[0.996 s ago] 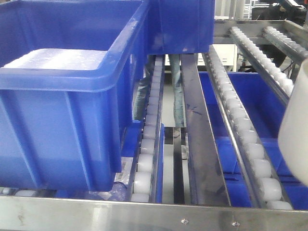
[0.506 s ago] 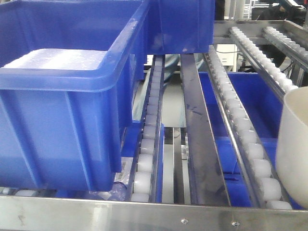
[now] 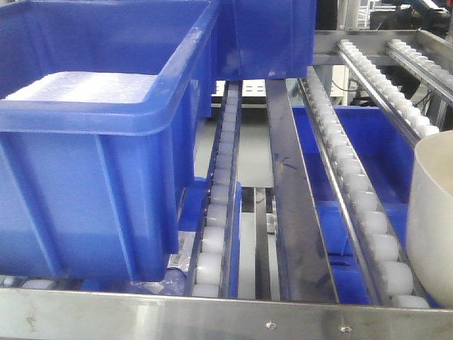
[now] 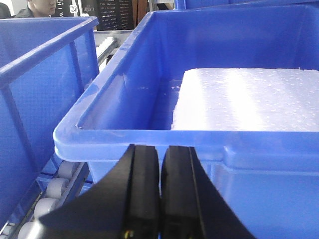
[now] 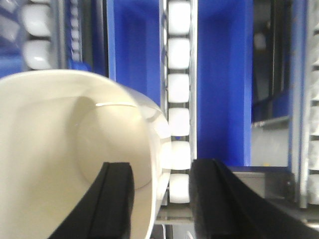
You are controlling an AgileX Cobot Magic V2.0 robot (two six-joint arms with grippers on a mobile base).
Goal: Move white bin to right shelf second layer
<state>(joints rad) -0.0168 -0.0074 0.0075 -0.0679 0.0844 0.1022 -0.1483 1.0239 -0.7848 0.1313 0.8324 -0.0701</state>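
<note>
Now the white bin (image 3: 433, 216) is sitting lower over the roller shelf (image 3: 357, 191) at the right. Right gripper (image 5: 159, 196) is pinching its wall. Left gripper (image 4: 159, 191) is staying closed, empty, by the blue crate (image 4: 209, 144)

An industrial warehouse or factory logistics area. A steel-framed flow rack (image 3: 212, 320) fills the front view, its level made of long parallel tracks of small white rollers (image 3: 216, 205) behind a flat riveted front rail. Large blue ribbed plastic crates (image 3: 92, 177) sit on the rollers, one holding a white foam slab (image 4: 249, 99), with more blue crates on the level below. Beyond the rack are further roller tracks, dark stacked crates (image 4: 107, 12) and a person (image 4: 37, 7).
</note>
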